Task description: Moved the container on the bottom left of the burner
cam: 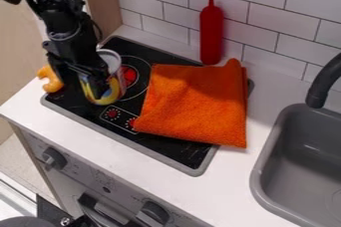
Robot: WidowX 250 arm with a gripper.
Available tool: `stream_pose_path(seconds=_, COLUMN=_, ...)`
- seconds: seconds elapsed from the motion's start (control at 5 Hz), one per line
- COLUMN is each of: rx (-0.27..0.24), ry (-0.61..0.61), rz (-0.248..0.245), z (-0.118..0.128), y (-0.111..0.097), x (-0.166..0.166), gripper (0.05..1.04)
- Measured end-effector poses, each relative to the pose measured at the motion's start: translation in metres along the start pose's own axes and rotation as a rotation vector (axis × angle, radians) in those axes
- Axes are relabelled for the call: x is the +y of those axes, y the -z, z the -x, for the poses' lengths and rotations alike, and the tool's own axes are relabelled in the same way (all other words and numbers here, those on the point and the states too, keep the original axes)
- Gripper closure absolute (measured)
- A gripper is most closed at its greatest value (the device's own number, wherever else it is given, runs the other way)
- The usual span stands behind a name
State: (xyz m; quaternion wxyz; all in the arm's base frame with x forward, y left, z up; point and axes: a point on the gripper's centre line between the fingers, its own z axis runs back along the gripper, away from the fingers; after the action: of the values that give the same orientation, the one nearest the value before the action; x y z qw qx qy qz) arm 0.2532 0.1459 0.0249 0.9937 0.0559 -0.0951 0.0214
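Note:
At the left of the picture, the black gripper [81, 77] hangs low over the left part of the stove top, overlapping the near left side of the container. That container is an open-topped metal can [114, 89] with a colourful, partly yellow label. It is upright on the left side of the black burner plate [174, 150], beside a round red-centred burner mark [130, 75]. The gripper hides part of the can's label and left side.
A folded orange cloth [196, 104] covers much of the burner plate's right side. A red bottle [212, 34] stands by the tiled wall. An orange object [51, 79] lies at the plate's left edge. At the right are a grey sink [266, 164] and black faucet [323, 84].

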Motion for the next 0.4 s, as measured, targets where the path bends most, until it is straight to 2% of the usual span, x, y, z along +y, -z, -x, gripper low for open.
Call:
stream_pose_path(seconds=0.2, rx=-0.037, ry=-0.011, rz=-0.009, z=-0.016, y=0.004, x=-0.002, gripper=0.086)
stream_pose_path(seconds=0.4, rx=-0.048, ry=-0.071, rz=-0.032, z=-0.034, y=0.009, x=0.005, gripper=0.086)
